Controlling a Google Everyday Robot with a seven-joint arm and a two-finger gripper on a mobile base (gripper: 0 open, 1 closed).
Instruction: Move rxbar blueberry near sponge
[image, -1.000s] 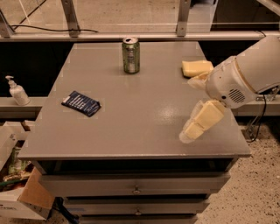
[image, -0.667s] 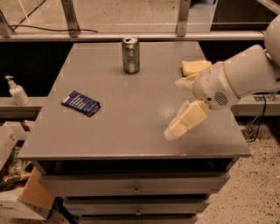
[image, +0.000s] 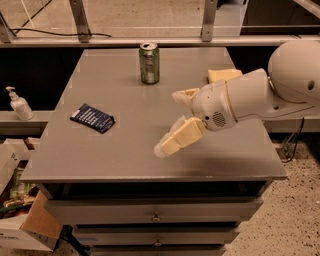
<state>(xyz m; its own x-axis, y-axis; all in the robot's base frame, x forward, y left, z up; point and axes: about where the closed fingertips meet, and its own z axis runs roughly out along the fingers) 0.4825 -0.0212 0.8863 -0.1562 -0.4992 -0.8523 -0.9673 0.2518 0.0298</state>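
— So, what takes up most of the scene?
— A grey bench (image: 125, 155), with drawers (image: 150, 212) beneath its top. Next in bulk is the robot's white arm (image: 250, 97), reaching in from the right over the bench's right half.
— And the hand?
— The hand (image: 168, 122) hangs over the middle of the bench, toward the front edge. Its two cream fingers (image: 182, 137) are spread well apart, with nothing between them.
— Where is the rxbar blueberry?
— The rxbar blueberry (image: 92, 118) lies flat on the left part of the bench, well apart from the hand.
— And the smaller things?
— A green can (image: 149, 62) stands upright near the back edge. The sponge (image: 224, 75) lies at the back right, partly hidden behind the arm and well apart from the bar. Smallest is a white pump bottle (image: 19, 104), upright on a ledge left of the bench.
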